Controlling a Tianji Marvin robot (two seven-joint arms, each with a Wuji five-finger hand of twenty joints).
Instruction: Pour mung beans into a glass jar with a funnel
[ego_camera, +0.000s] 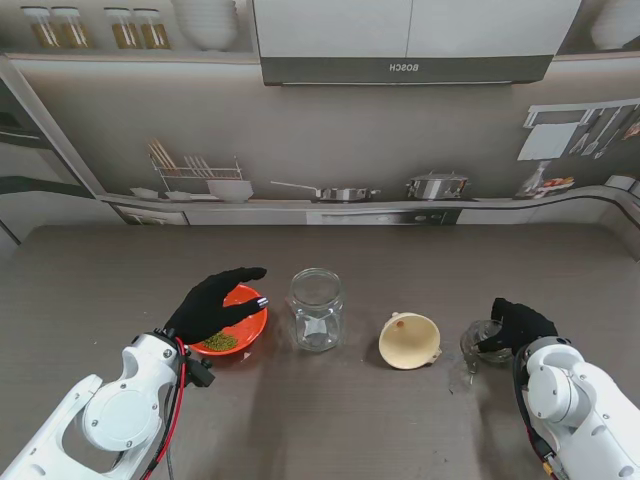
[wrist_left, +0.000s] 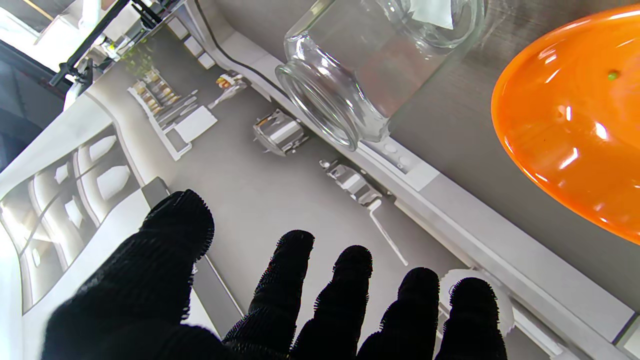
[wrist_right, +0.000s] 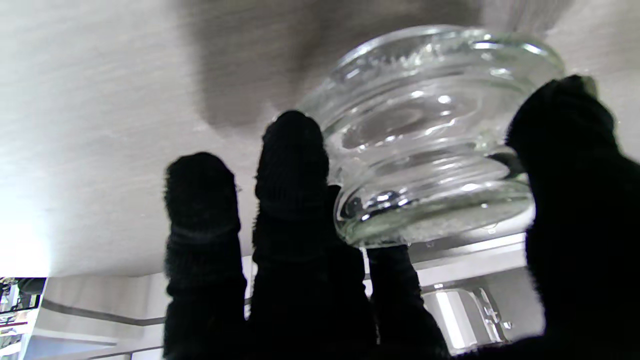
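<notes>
An orange bowl (ego_camera: 256, 322) with mung beans (ego_camera: 220, 342) sits at the left of the table. My left hand (ego_camera: 213, 305) hovers over it, open, fingers spread toward the upright, lidless glass jar (ego_camera: 316, 308). The left wrist view shows the jar (wrist_left: 370, 65), the bowl (wrist_left: 575, 125) and my spread left hand (wrist_left: 250, 310). A cream funnel (ego_camera: 410, 340) lies on its side right of the jar. Farther right, my right hand (ego_camera: 520, 325) is opening around the glass lid (ego_camera: 480, 345). In the right wrist view, its fingers (wrist_right: 295, 165) and thumb are still around that lid (wrist_right: 430, 150).
The grey table (ego_camera: 400, 420) ends at a printed kitchen backdrop (ego_camera: 330, 190) on its far side. Open tabletop lies nearer to me, between my two arms, and between the jar and the backdrop.
</notes>
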